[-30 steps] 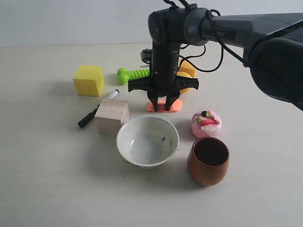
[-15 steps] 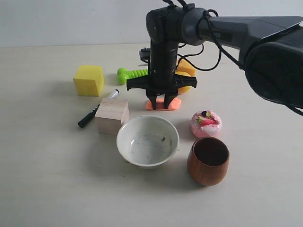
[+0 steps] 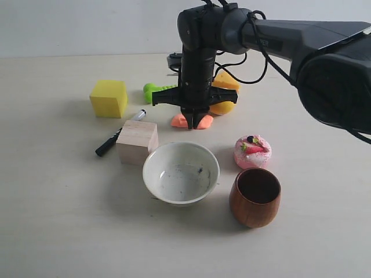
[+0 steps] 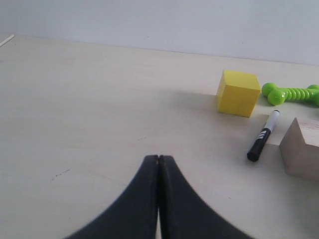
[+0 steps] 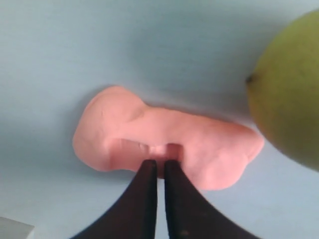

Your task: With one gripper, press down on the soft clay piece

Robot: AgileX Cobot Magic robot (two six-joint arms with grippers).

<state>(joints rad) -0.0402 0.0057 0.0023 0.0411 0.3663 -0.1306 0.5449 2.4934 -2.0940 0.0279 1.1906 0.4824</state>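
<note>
The soft clay piece [image 3: 178, 120] [image 5: 199, 142], a flat salmon-orange lump with dents, lies on the table behind the white bowl. My right gripper [image 3: 194, 123] [image 5: 159, 163] points straight down at it, fingers drawn together with only a thin slit between them. The fingertips [image 5: 148, 167] sit in a dent at the lump's near edge. In the exterior view the claw hides the clay's middle. My left gripper [image 4: 159, 158] is shut with nothing in it, well above bare table, and does not show in the exterior view.
A lemon [image 3: 223, 108] [image 5: 291, 94] and an orange cheese wedge [image 3: 228, 81] sit just behind the clay. Around it are a green ridged toy [image 3: 155, 90], yellow cube [image 3: 108, 97], marker [image 3: 119, 134], wooden block [image 3: 137, 142], white bowl [image 3: 152, 174], pink cake toy [image 3: 252, 150] and wooden cup [image 3: 255, 197].
The right gripper's fingers, spread apart over the clay a second ago, have closed together. Gripper and clay have both shifted a little toward the back left of the table.
</note>
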